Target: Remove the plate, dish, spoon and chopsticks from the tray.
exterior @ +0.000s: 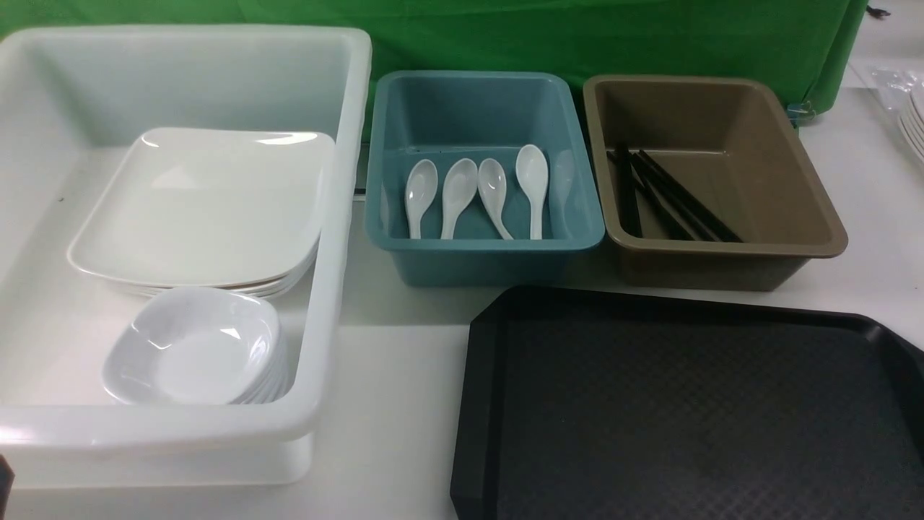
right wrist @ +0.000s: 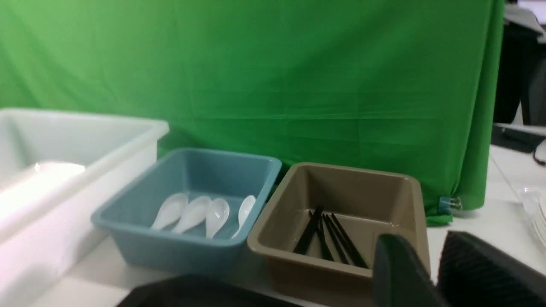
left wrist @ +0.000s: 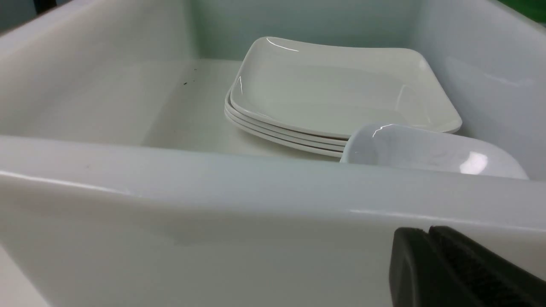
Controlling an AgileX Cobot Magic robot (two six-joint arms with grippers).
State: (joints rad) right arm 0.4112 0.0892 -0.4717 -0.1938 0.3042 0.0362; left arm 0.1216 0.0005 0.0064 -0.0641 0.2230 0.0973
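The black tray [exterior: 686,404] lies at the front right with nothing on it. A stack of white square plates, the top plate [exterior: 209,202] [left wrist: 341,89] uppermost, rests in the white bin [exterior: 339,217]. In front of them sits a stack of small dishes [exterior: 195,354] [left wrist: 426,149]. Several white spoons [exterior: 469,191] [right wrist: 204,213] lie in the blue bin [exterior: 484,263]. Black chopsticks [exterior: 671,195] [right wrist: 328,238] lie in the brown bin [exterior: 722,267]. My left gripper [left wrist: 428,232] is shut and empty, outside the white bin's near wall. My right gripper [right wrist: 422,238] is open and empty, on the near side of the brown bin.
The blue and brown bins stand behind the tray and the white bin to its left, in front of a green cloth backdrop [exterior: 548,36]. More white plates [exterior: 913,123] are stacked at the table's far right edge. Bare white table shows between the white bin and the tray.
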